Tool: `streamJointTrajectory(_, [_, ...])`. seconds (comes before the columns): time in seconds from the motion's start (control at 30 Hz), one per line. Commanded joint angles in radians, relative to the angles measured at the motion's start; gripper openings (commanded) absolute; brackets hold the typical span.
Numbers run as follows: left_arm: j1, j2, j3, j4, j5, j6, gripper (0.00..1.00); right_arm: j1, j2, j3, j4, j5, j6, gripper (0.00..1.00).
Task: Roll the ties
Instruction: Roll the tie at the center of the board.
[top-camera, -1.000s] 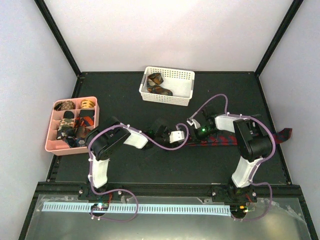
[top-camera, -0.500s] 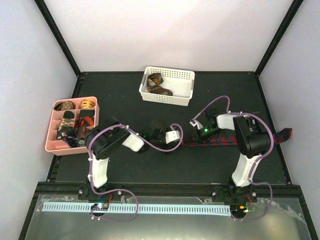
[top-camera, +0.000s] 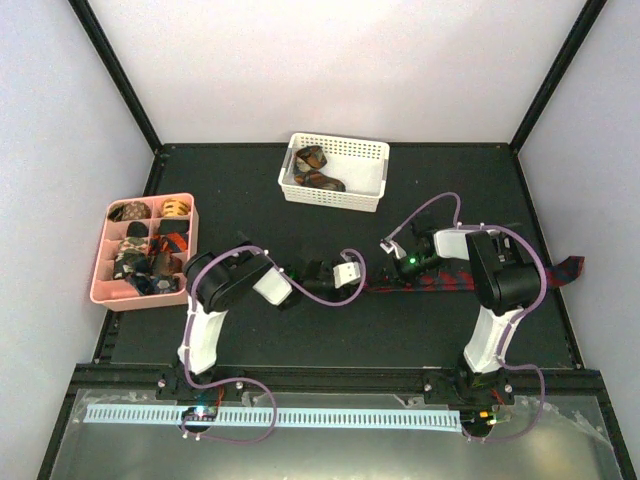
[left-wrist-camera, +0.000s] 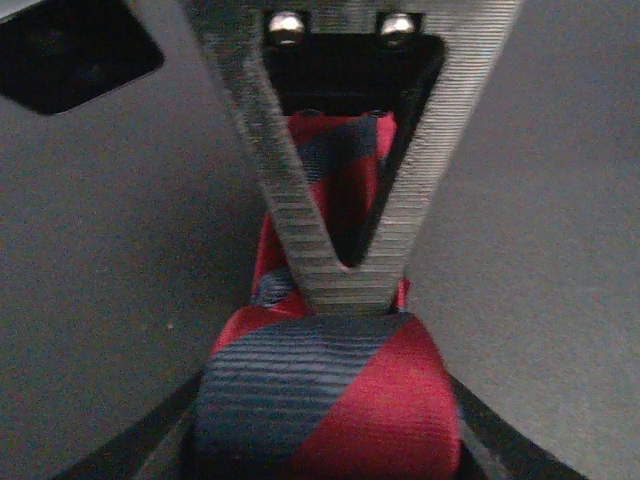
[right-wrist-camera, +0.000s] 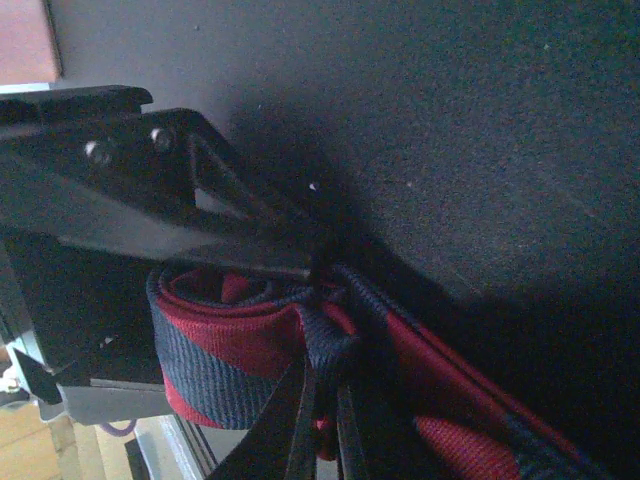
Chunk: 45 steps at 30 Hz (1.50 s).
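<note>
A dark red and navy striped tie (top-camera: 450, 281) lies across the mat, and its far end hangs over the right edge. Its near end is wound into a small coil (left-wrist-camera: 330, 400), which also shows in the right wrist view as the coil (right-wrist-camera: 215, 345). My left gripper (top-camera: 362, 282) is shut on that coil (left-wrist-camera: 325, 450), with dark fingers (left-wrist-camera: 160, 445) hugging both sides. My right gripper (top-camera: 388, 272) meets it from the right. It is shut (right-wrist-camera: 322, 420) on a fold of the strip just beside the coil.
At the back stands a white basket (top-camera: 365, 178) with a loose tie inside. A pink compartment tray (top-camera: 103, 275) at the left holds several rolls. Purple cables (top-camera: 330, 292) loop off both arms over the black mat.
The left arm's elbow has swung right while its gripper stayed at the coil. The right gripper has edged slightly right along the tie.
</note>
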Motion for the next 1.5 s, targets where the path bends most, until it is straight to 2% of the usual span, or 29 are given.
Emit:
streamJointTrajectory(0.0, [-0.004, -0.054, -0.004, -0.151, -0.045, 0.063, 0.42, 0.002, 0.025, -0.006, 0.016, 0.071, -0.029, 0.07])
streamJointTrajectory(0.1, [-0.01, -0.095, 0.028, -0.35, -0.119, 0.095, 0.39, 0.002, 0.005, 0.012, 0.014, 0.064, -0.053, 0.23])
streamJointTrajectory(0.27, [-0.017, -0.114, 0.028, -0.459, -0.179, 0.147, 0.38, -0.024, -0.091, 0.022, -0.066, 0.061, -0.149, 0.49])
streamJointTrajectory(0.33, [-0.024, -0.113, 0.036, -0.492, -0.19, 0.168, 0.38, -0.029, -0.131, 0.02, -0.085, 0.049, -0.161, 0.53])
streamJointTrajectory(0.43, [-0.035, -0.109, 0.052, -0.525, -0.205, 0.185, 0.38, -0.026, -0.16, 0.017, -0.05, 0.015, -0.099, 0.53])
streamJointTrajectory(0.6, [-0.047, -0.09, 0.085, -0.566, -0.215, 0.195, 0.38, 0.024, -0.129, 0.034, -0.011, -0.008, -0.034, 0.5])
streamJointTrajectory(0.73, [-0.048, -0.083, 0.095, -0.58, -0.219, 0.201, 0.37, 0.037, -0.07, 0.041, -0.002, 0.022, -0.016, 0.41])
streamJointTrajectory(0.8, [-0.048, -0.081, 0.1, -0.587, -0.22, 0.2, 0.37, 0.036, -0.058, 0.044, -0.007, 0.046, -0.026, 0.31])
streamJointTrajectory(0.93, [-0.049, -0.082, 0.1, -0.587, -0.22, 0.199, 0.38, 0.035, -0.071, 0.036, -0.012, 0.097, -0.035, 0.03])
streamJointTrajectory(1.07, [-0.046, -0.087, 0.092, -0.562, -0.22, 0.183, 0.42, 0.005, -0.052, 0.03, -0.035, 0.128, -0.052, 0.02])
streamJointTrajectory(1.1, [-0.041, -0.089, 0.089, -0.548, -0.215, 0.172, 0.46, -0.002, -0.044, 0.027, -0.038, 0.139, -0.058, 0.02])
streamJointTrajectory(1.17, [-0.02, -0.105, 0.074, -0.49, -0.147, 0.141, 0.64, -0.016, -0.035, 0.017, -0.037, 0.166, -0.065, 0.02])
streamJointTrajectory(1.27, [0.008, -0.136, 0.033, -0.364, -0.037, 0.084, 0.76, -0.019, -0.033, 0.009, -0.037, 0.213, -0.064, 0.02])
streamJointTrajectory(1.47, [0.024, -0.123, -0.018, -0.165, 0.005, -0.005, 0.8, -0.018, -0.018, 0.001, -0.03, 0.282, -0.067, 0.02])
